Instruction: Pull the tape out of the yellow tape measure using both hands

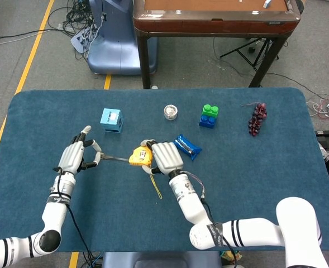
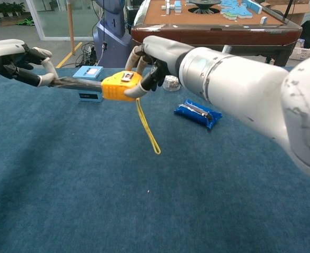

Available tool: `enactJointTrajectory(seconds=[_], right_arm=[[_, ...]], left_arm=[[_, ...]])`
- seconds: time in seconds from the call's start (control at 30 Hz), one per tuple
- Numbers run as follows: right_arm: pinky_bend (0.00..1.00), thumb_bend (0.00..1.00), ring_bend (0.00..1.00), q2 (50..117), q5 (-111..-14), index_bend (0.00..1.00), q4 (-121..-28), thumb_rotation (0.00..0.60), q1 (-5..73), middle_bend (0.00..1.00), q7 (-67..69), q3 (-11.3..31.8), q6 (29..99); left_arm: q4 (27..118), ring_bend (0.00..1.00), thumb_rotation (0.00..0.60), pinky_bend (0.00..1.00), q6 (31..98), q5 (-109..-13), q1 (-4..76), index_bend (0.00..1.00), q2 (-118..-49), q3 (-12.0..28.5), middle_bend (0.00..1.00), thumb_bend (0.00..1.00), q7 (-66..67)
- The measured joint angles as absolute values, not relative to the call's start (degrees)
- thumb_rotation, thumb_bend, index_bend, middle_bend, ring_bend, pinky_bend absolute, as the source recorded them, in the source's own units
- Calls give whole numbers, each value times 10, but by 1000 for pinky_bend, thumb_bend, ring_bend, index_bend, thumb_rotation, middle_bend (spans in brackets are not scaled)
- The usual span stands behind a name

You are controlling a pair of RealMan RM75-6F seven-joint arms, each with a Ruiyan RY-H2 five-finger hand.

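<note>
My right hand [image 1: 164, 157] [image 2: 157, 58] grips the yellow tape measure [image 1: 138, 157] [image 2: 121, 86] above the blue table, its yellow wrist strap [image 1: 155, 187] [image 2: 148, 128] dangling down. A short length of dark tape [image 1: 114, 158] [image 2: 76, 84] runs out of the case to the left. My left hand [image 1: 77, 156] [image 2: 20, 63] pinches the tape's end between thumb and finger, the other fingers spread.
Along the back of the table [image 1: 253, 178] lie a light blue box [image 1: 111, 119] [image 2: 89, 74], a small round tin [image 1: 171, 111], a green and blue brick stack [image 1: 209, 116] and dark grapes [image 1: 257, 118]. A blue packet [image 1: 187, 146] [image 2: 199, 113] lies just right of my right hand.
</note>
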State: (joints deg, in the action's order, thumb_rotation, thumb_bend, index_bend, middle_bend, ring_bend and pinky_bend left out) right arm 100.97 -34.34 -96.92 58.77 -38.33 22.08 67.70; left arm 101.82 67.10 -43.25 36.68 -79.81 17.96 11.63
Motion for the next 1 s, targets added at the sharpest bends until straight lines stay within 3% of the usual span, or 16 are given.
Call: enactJointTrajectory(seconds=[0.57, 1.0], right_arm=[[360, 643, 533, 927, -338, 627, -1026, 600, 552, 611, -352, 187, 641], [359, 643, 538, 863, -382, 635, -1043, 600, 505, 616, -295, 140, 619]], left_arm=[[980, 0, 600, 0, 691, -571, 312, 565, -813, 154, 22, 505, -8], [926, 0, 600, 0, 679, -612, 293, 563, -822, 149, 23, 505, -75]])
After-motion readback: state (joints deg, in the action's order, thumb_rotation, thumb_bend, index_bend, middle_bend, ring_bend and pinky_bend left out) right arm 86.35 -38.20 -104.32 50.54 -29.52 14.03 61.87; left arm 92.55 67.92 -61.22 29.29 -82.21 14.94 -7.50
